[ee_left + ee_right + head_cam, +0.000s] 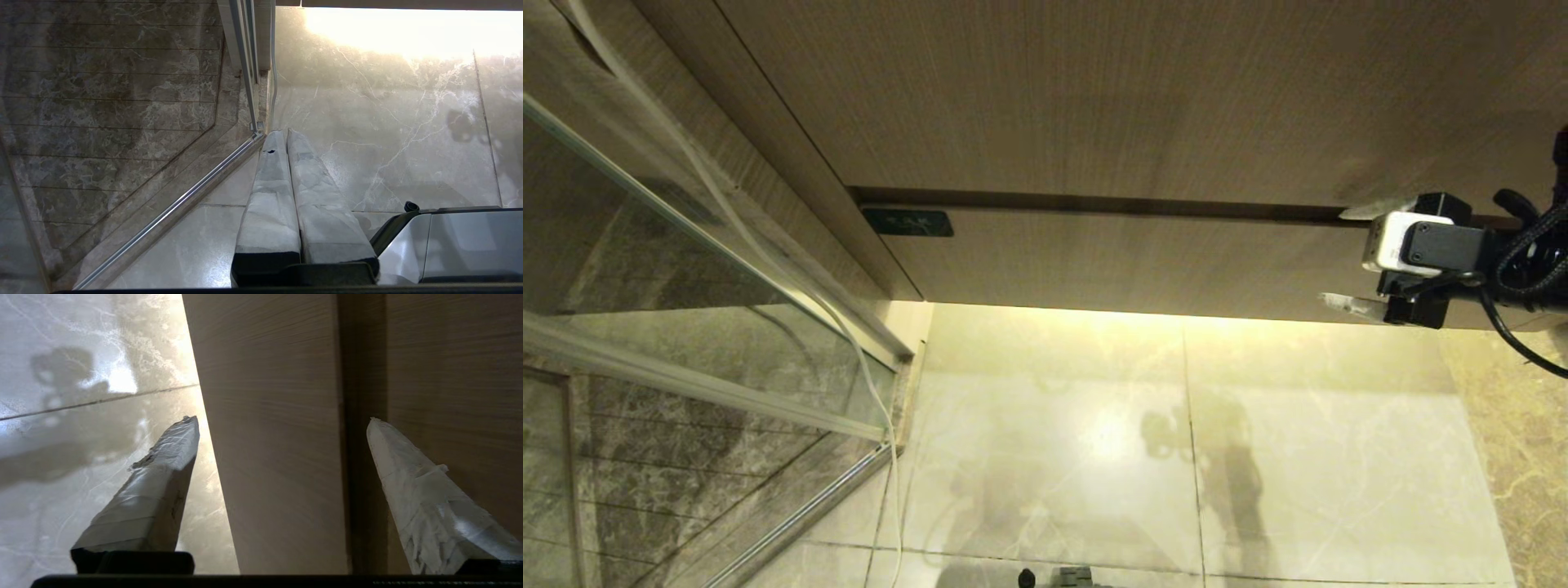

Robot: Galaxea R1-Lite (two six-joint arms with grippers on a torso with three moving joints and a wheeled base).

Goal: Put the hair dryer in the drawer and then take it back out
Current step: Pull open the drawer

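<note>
The drawer (1135, 257) is the narrow wood-grain front with a small dark label (907, 222) at its left corner, and it looks pushed in. At its right end my right gripper (1349, 258) stands open, one finger at the dark gap above the front and the other under its lower edge. The right wrist view shows the drawer front (278, 465) between the spread fingers of the right gripper (282, 422), with nothing held. The hair dryer is out of view. My left gripper (284, 136) is parked, shut, pointing at the floor.
A taller wood-grain panel (1094, 98) sits above the drawer. A glass shower partition (686, 327) with a metal rail stands at the left, and a white cord (870, 384) hangs along it. Glossy marble floor (1176, 457) lies below. The robot's base (449, 245) is by the left gripper.
</note>
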